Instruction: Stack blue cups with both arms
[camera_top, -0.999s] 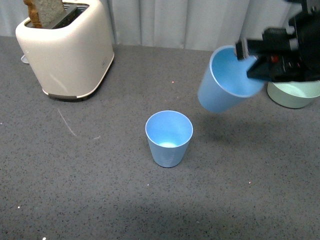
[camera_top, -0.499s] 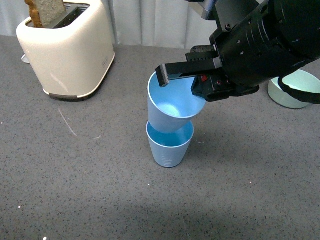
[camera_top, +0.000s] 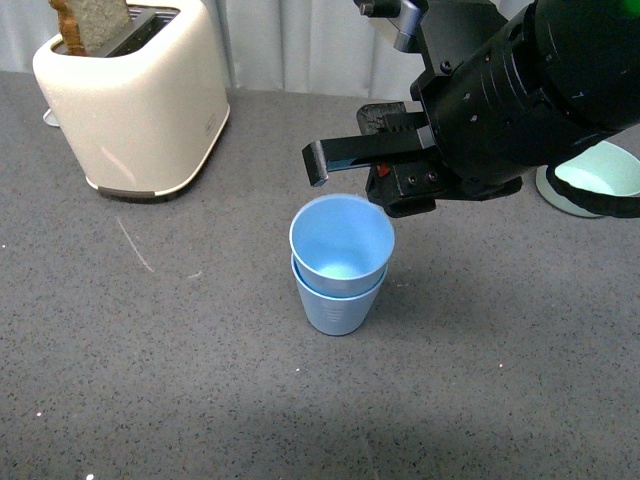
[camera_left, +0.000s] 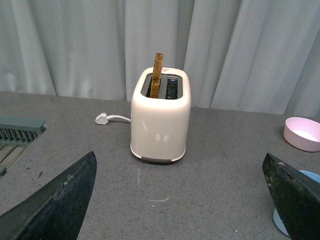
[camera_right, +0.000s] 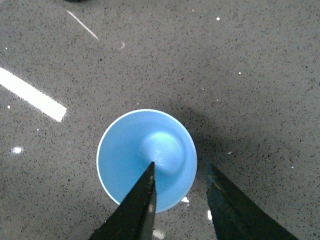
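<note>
Stack state: upper blue cup (camera_top: 341, 245) nested in lower blue cup (camera_top: 340, 312), upright on worktop (camera_top: 150, 350). Above rim: right pincer (camera_right: 180, 170) open, empty; left pincer (camera_left: 179, 157) open, empty. Handling estimate: light, thin-walled, slick; grip rim wall gently.

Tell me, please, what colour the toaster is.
Cream; the rounded glossy toaster shows best in the left wrist view.

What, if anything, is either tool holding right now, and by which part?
Nothing is held. The right tool hangs open above the nested blue cups, its fingers apart and gripping no rim. The left tool is open and empty.
</note>
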